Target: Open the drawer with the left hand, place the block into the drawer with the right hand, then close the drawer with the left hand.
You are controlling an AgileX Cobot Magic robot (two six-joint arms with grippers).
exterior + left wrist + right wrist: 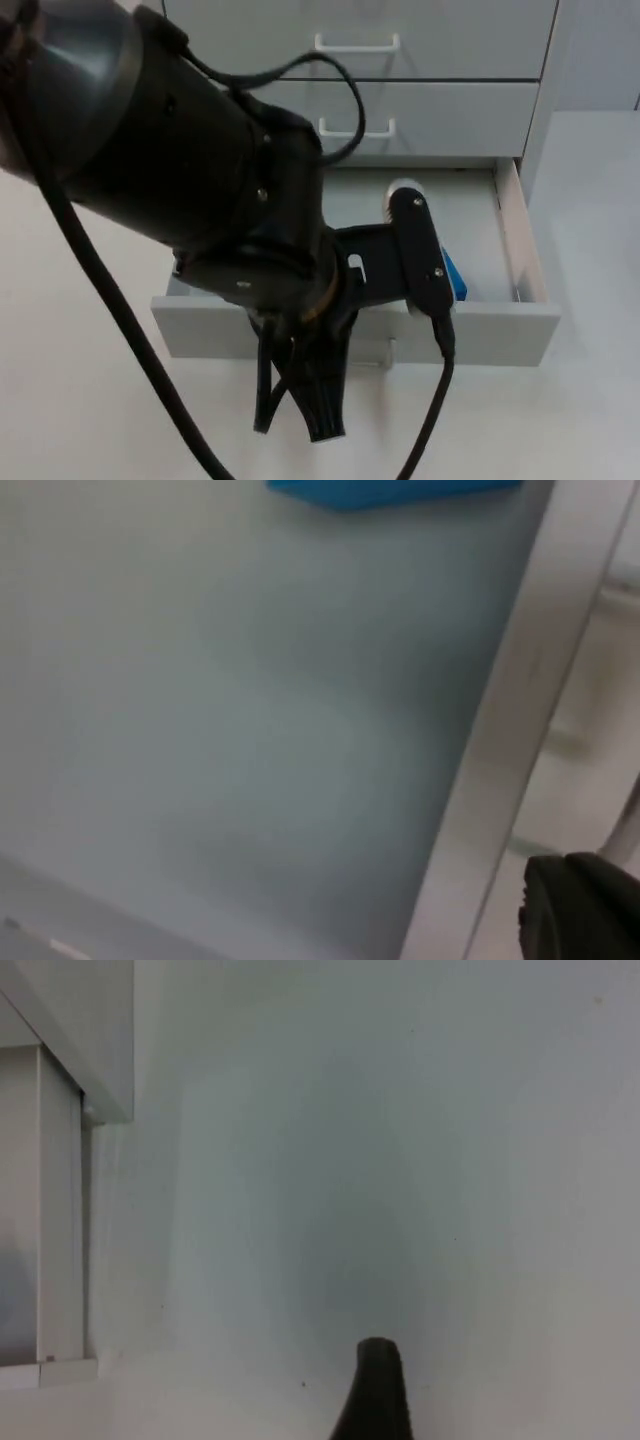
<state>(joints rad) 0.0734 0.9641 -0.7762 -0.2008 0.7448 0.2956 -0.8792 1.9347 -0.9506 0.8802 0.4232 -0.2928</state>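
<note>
The bottom drawer (500,330) of the white cabinet stands pulled out. A blue block (457,277) lies inside it near the right wall, partly hidden behind my left arm. The same block (390,490) rests on the drawer's floor in the left wrist view, with the drawer's front wall (500,740) running alongside it. My left gripper (296,428) hangs closed just in front of the drawer's front panel, holding nothing. My right gripper (374,1400) waits over bare white table beside the cabinet's corner (70,1040).
Two closed drawers with white handles (357,43) (356,128) sit above the open one. My left arm's bulk covers the drawer's left half and the table at the left. White table (590,420) lies in front of and right of the cabinet.
</note>
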